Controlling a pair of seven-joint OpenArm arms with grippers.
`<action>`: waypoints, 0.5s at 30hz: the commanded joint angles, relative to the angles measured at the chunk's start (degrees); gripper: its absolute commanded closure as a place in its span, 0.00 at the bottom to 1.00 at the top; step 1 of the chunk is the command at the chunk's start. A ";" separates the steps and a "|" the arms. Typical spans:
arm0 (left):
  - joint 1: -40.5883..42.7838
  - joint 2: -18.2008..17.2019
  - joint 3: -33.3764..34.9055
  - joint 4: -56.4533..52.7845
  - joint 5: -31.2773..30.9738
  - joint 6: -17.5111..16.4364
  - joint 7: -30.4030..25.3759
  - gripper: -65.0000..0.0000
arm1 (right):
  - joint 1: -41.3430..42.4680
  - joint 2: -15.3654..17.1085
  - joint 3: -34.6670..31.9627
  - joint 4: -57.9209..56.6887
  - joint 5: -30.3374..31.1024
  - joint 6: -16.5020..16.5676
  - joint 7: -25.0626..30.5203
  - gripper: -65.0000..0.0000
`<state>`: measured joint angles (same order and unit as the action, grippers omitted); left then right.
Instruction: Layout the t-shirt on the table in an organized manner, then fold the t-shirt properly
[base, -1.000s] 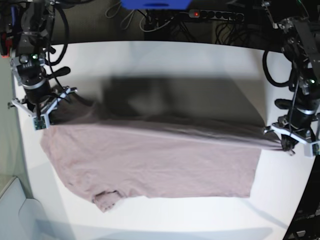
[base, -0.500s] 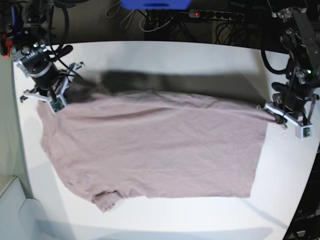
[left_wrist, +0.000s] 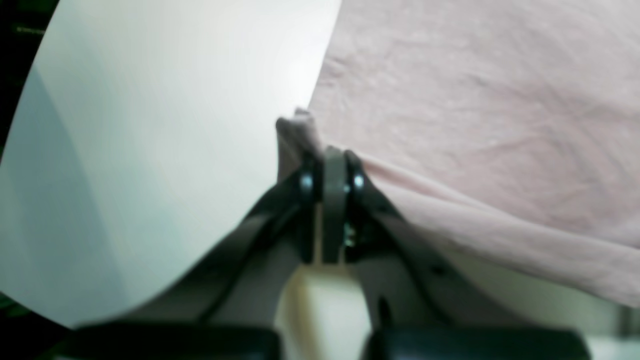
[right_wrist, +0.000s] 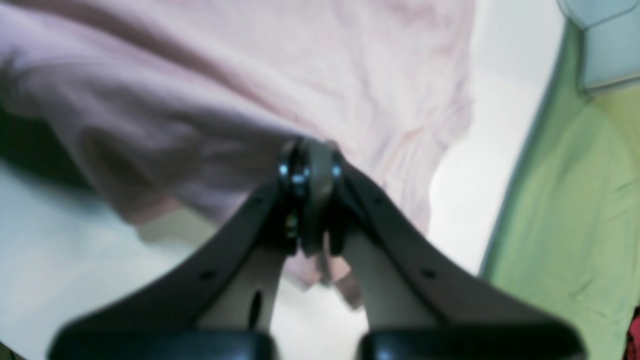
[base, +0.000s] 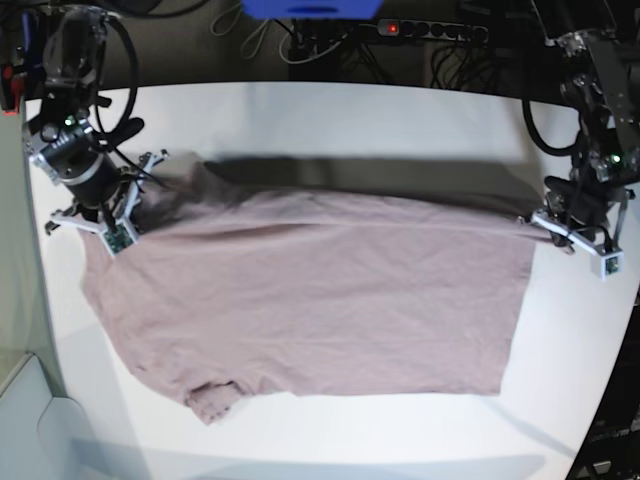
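A pink t-shirt (base: 310, 295) lies spread across the middle of the white table (base: 330, 115), filling most of the base view from left to right, with one short sleeve (base: 212, 398) poking out at the lower left of the cloth. Its far edge runs between the two arms and is lifted a little, casting a dark shadow band on the table behind it. At the left of the base view the right gripper (base: 108, 222) is clenched on the upper-left corner of the shirt; in the right wrist view its jaws are pressed together with a pinch of pink cloth (right_wrist: 320, 272) bunched between them, and the fabric fans out across the upper left of that frame, with a green surface (right_wrist: 575, 210) along the right side. At the right of the base view the left gripper (base: 560, 232) grasps the upper-right corner of the shirt; in the left wrist view its jaws are squeezed tight with a small tuft of cloth (left_wrist: 299, 131) sticking up above them, bare table on the left and shirt on the right. A black power strip (base: 430, 30) lies beyond the table at the top.
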<state>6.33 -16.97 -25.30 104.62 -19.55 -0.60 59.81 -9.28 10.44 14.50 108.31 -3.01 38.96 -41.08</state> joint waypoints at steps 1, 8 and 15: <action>-0.57 -0.74 -0.24 -0.13 0.17 0.29 -1.22 1.00 | 1.23 0.60 0.14 0.04 0.32 -0.15 1.30 1.00; -1.98 -0.74 -0.24 -5.85 0.17 0.29 -6.23 1.00 | 5.63 0.60 0.14 -6.82 0.32 -0.15 1.56 1.00; -7.07 -0.83 -0.15 -11.12 0.17 0.29 -6.40 1.00 | 10.38 0.60 0.05 -12.53 0.32 -0.15 1.65 1.00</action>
<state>0.56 -16.82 -25.28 92.55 -19.59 -0.60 54.98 -0.12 10.41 14.35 94.94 -2.74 38.98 -40.60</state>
